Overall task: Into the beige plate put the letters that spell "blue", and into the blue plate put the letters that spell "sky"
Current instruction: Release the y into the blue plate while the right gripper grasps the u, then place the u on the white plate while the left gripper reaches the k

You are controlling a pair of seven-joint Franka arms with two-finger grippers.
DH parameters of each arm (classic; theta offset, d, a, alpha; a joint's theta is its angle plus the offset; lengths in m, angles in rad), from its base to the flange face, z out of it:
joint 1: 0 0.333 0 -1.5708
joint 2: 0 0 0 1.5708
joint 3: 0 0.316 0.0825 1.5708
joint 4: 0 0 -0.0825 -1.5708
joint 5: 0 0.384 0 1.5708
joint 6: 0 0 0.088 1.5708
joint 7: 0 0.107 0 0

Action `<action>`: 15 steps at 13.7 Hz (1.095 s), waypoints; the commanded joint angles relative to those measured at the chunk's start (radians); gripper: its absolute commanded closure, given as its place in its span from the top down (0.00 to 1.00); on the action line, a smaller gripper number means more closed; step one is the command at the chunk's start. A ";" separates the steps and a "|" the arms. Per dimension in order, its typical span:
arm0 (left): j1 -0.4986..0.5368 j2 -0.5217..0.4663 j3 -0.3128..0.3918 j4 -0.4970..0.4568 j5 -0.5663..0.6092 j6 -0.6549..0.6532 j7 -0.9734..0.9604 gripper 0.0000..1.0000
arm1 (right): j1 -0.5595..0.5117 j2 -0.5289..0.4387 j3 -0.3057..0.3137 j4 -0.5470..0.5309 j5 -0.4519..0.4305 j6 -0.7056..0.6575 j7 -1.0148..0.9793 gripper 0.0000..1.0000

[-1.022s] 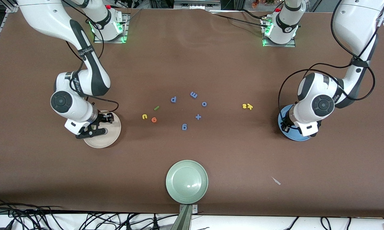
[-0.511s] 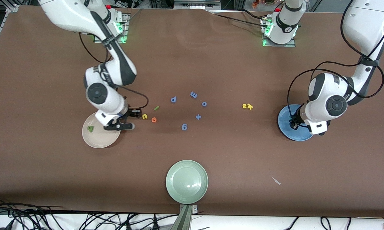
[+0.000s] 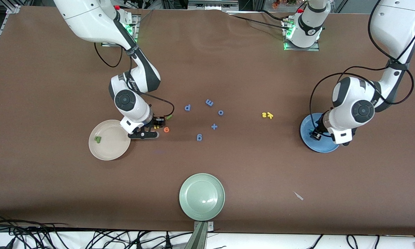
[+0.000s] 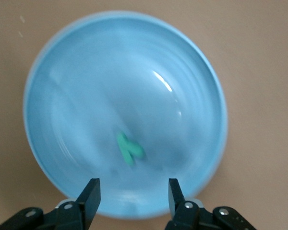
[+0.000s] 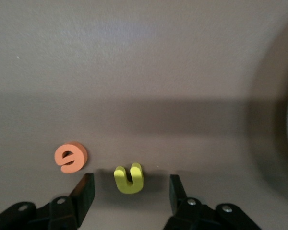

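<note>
My right gripper (image 5: 132, 187) stands open low over the table, its fingers on either side of the yellow u (image 5: 128, 178). The orange e (image 5: 70, 156) lies just beside it, and the thin dark green bar (image 3: 169, 117) lies a little farther from the front camera. The beige plate (image 3: 114, 145) holds the olive-green b (image 3: 97, 139). My left gripper (image 4: 132, 187) hangs open and empty over the blue plate (image 4: 86, 96), where the teal y (image 4: 129, 148) lies. The yellow s and k (image 3: 267, 114) sit together on the table between the blue letters and the blue plate.
Several all-blue letters and a plus sign (image 3: 214, 126) lie scattered mid-table. A pale green plate (image 3: 202, 196) sits near the front edge. A small pale scrap (image 3: 298, 196) lies toward the left arm's end.
The right arm swung from over the beige plate to the yellow u, leaving the olive-green b in the plate. The left gripper opened over the blue plate.
</note>
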 commanded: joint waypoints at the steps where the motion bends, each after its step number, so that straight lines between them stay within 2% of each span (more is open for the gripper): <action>1: 0.005 -0.058 -0.060 -0.071 -0.022 0.009 -0.047 0.66 | 0.023 0.000 -0.003 -0.017 0.000 0.030 0.044 0.71; 3: 0.008 -0.071 -0.117 -0.132 -0.022 0.079 -0.134 0.66 | 0.023 0.000 -0.004 -0.024 -0.002 0.032 0.044 0.69; 4: 0.006 -0.091 -0.131 -0.185 -0.020 0.143 -0.166 0.65 | 0.023 0.000 -0.004 -0.026 -0.010 0.032 0.044 0.64; 5: 0.005 -0.100 -0.143 -0.212 -0.020 0.174 -0.185 0.65 | 0.023 -0.003 -0.006 -0.031 -0.011 0.032 0.040 0.55; 8: -0.015 -0.082 -0.189 -0.212 -0.020 0.201 -0.294 0.65 | 0.020 -0.009 -0.016 -0.032 -0.011 0.027 0.012 0.25; 9: -0.024 -0.082 -0.192 -0.212 -0.020 0.202 -0.318 0.64 | 0.018 -0.015 -0.022 -0.031 -0.011 0.024 -0.009 0.19; 11: -0.056 -0.071 -0.192 -0.212 -0.017 0.204 -0.349 0.64 | 0.017 -0.044 -0.050 -0.022 -0.011 -0.006 -0.051 0.17; 13: -0.056 -0.062 -0.192 -0.212 -0.013 0.231 -0.363 0.63 | 0.017 -0.073 -0.093 0.046 -0.011 -0.155 -0.139 0.17; 15: -0.058 -0.042 -0.191 -0.213 -0.007 0.245 -0.363 0.63 | 0.015 -0.081 -0.177 0.139 -0.011 -0.310 -0.289 0.17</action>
